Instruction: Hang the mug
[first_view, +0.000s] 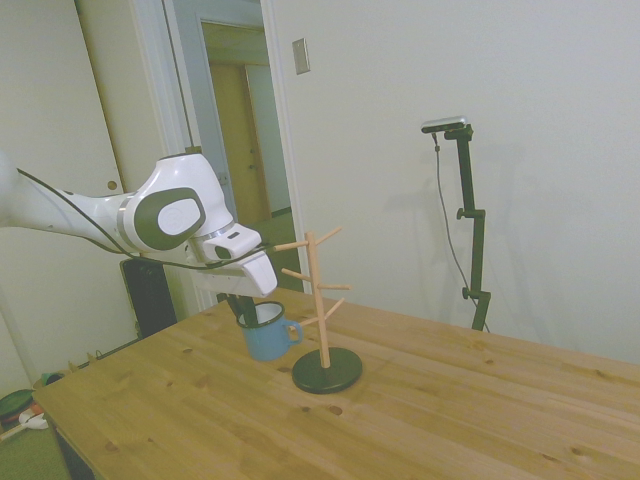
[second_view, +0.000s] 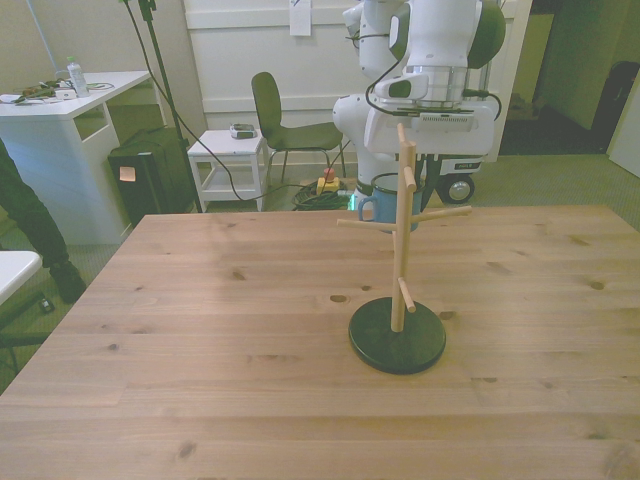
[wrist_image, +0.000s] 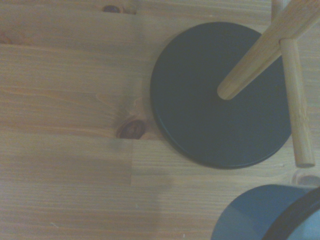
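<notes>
The mug (first_view: 267, 337) is blue with a white inside, and its loop handle points toward the wooden mug tree (first_view: 319, 300). It hangs upright a little above the table. My gripper (first_view: 243, 313) is shut on the mug's rim, on the side away from the tree. In the front view the mug (second_view: 376, 206) shows partly behind the mug tree's post (second_view: 401, 235), near the table's far edge. The wrist view catches the mug's blue wall (wrist_image: 257, 215), the tree's round black base (wrist_image: 210, 115) and its lower pegs (wrist_image: 297, 100).
The tree's black base (second_view: 397, 336) sits on the wooden table (second_view: 220, 340), with pegs sticking out on several sides. Beyond the table stand a chair (second_view: 285, 125), a small white side table (second_view: 228, 160) and a white desk (second_view: 60, 110). A person's leg (second_view: 25, 220) shows at the front view's left.
</notes>
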